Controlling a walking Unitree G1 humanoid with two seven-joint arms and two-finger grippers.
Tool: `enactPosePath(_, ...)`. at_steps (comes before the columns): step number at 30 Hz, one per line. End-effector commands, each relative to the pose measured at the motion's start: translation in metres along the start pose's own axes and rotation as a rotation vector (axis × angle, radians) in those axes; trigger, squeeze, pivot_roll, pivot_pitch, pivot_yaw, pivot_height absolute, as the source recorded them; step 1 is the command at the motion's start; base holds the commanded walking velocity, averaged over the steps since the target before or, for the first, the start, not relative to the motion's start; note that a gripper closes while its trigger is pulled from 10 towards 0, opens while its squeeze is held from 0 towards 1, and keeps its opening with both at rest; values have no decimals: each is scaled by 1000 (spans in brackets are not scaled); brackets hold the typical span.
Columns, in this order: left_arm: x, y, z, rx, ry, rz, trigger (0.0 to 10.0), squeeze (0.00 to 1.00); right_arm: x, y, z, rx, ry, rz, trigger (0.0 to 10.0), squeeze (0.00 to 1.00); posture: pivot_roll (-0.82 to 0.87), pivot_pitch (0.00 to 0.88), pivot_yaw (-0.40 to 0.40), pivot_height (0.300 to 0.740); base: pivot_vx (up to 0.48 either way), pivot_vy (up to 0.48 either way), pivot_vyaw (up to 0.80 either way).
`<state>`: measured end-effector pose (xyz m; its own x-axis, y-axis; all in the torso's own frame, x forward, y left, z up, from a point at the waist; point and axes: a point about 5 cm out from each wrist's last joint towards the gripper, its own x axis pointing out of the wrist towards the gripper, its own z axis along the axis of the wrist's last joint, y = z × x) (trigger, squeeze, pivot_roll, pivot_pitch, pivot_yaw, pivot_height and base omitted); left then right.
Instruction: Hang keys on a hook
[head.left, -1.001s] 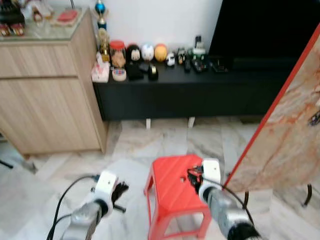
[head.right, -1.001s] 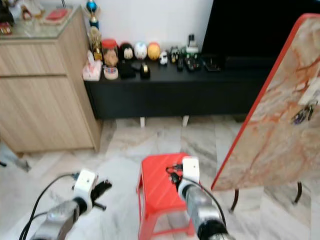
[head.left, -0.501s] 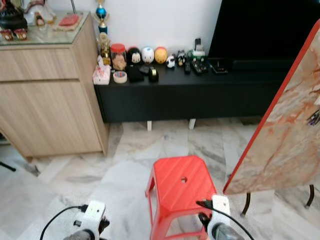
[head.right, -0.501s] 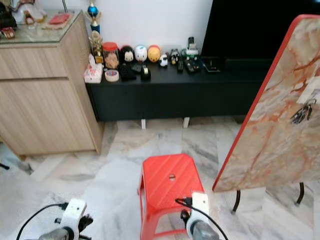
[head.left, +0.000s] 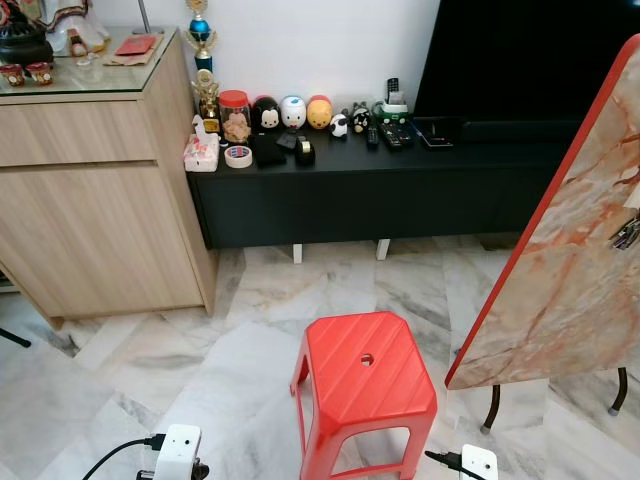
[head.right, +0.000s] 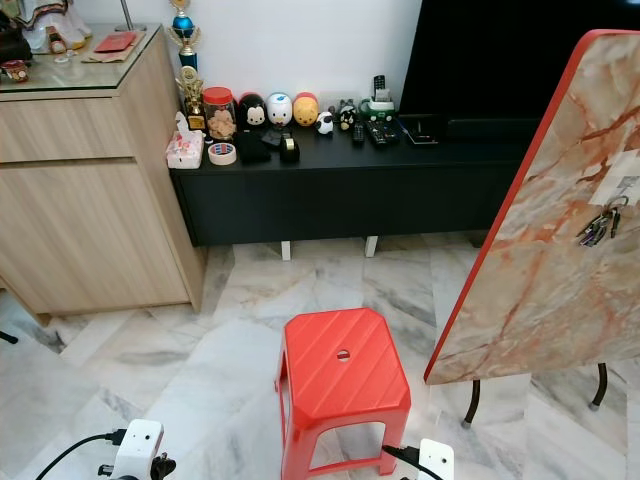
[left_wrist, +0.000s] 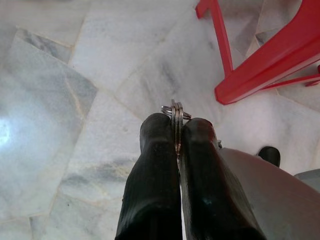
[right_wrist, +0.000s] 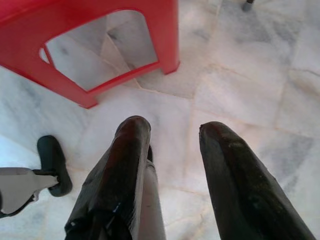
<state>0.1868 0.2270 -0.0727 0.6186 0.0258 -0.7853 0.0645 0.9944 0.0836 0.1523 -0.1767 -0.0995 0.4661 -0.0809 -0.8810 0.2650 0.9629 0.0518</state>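
Left gripper (left_wrist: 176, 131) low over marble floor (left_wrist: 75, 60) left of red stool (head.left: 365, 375), fingers pinching keys. Right gripper (right_wrist: 172, 131) low right of stool, fingers spread, empty. Keys (head.right: 596, 227) hanging on slanted marble board (head.right: 540, 270) right of stool.

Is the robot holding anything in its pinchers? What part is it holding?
Yes. The left gripper is shut on metal keys, pinching the keys themselves between its fingertips. The right gripper is open and holds nothing.
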Motion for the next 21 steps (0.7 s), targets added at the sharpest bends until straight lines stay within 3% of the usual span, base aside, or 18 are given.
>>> enactPosePath(1,-1,0,-6,-18,15,3,10000,0,-1,-2,-2,34,-10,1,10000,0,55,0,-69,740,0,0,0)
enactPosePath(21,-1,-4,-11,-22,30,8,10000,0,1,-4,15,113,-57,-12,10000,0,60,0,-74,740,0,-285,0)
